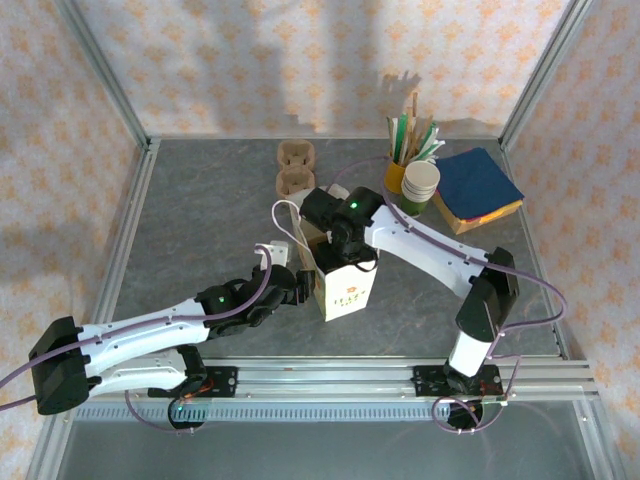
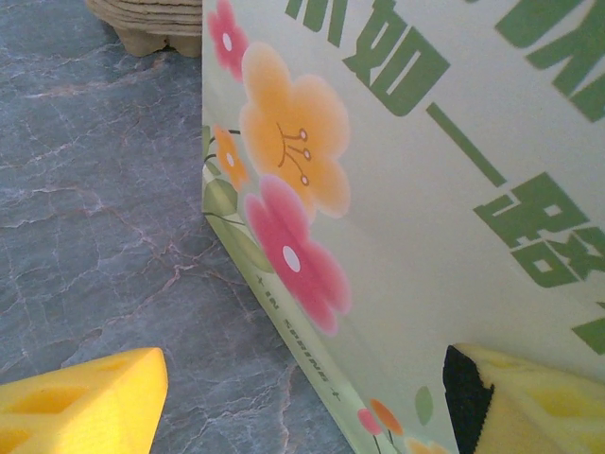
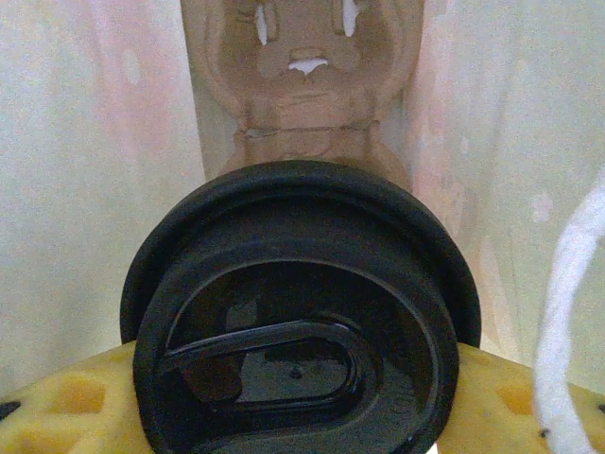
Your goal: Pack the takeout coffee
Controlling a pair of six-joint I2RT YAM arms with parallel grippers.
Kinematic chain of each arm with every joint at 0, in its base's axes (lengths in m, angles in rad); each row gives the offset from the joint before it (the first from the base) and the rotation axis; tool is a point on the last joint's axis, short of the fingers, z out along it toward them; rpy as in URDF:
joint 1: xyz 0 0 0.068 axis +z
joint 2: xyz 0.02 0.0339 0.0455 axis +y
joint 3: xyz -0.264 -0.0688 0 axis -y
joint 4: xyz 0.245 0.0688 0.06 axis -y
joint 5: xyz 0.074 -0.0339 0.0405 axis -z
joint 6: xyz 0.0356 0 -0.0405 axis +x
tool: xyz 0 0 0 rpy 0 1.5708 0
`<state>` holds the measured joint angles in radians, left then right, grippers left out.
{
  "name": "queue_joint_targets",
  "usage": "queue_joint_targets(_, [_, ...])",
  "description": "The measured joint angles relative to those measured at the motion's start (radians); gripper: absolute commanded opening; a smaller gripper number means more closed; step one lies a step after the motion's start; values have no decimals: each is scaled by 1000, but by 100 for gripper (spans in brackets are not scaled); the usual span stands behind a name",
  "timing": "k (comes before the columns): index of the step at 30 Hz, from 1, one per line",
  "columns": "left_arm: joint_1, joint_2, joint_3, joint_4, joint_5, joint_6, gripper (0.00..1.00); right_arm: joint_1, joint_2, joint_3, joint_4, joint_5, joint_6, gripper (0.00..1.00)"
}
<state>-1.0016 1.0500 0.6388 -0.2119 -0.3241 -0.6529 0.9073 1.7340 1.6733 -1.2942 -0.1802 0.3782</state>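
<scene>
The left gripper (image 2: 307,402) sits well above the table (image 2: 95,189) beside the paper bag (image 1: 342,290). Its yellow fingers (image 2: 90,407) are spread wide: one stands clear of the bag, the other lies against its flowered face. Behind the bag, brown cup carriers (image 1: 294,168) rest on the table.

The bag stands upright in the middle, and the right gripper (image 3: 288,416) reaches down into its open top. Its fingers (image 3: 57,407) pinch the takeout coffee (image 3: 298,284) from both sides at the black lid. The cup's body is hidden, so whether it touches the bottom is hard to say. Another carrier (image 3: 302,76) lies deeper in the bag, and a white handle cord (image 3: 567,312) crosses at the right.

Further right stand a yellow cup of sticks (image 1: 398,176), a stack of cups (image 1: 421,186) and some napkins (image 1: 478,188).
</scene>
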Motion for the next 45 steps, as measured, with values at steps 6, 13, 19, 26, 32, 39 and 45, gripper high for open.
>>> queue_joint_targets(6, [0,0,0,0,0,0,79,1,-5,0,0,-3,7,34])
queue_joint_targets(13, [0,0,0,0,0,-1,79,6,-5,-19,0,-4,18,33])
queue_joint_targets(19, [0,0,0,0,0,-1,79,6,-5,-33,0,-3,37,33])
queue_joint_targets(26, [0,0,0,0,-6,-1,79,6,-5,-34,0,-3,41,34])
queue_joint_targets(32, [0,0,0,0,-6,-2,79,8,-5,-34,0,-3,41,34])
queue_joint_targets(39, [0,0,0,0,-6,-1,79,17,-1,-34,0,-3,41,34])
queue_joint_targets(45, [0,0,0,0,-6,-2,79,18,8,-33,0,-3,41,34])
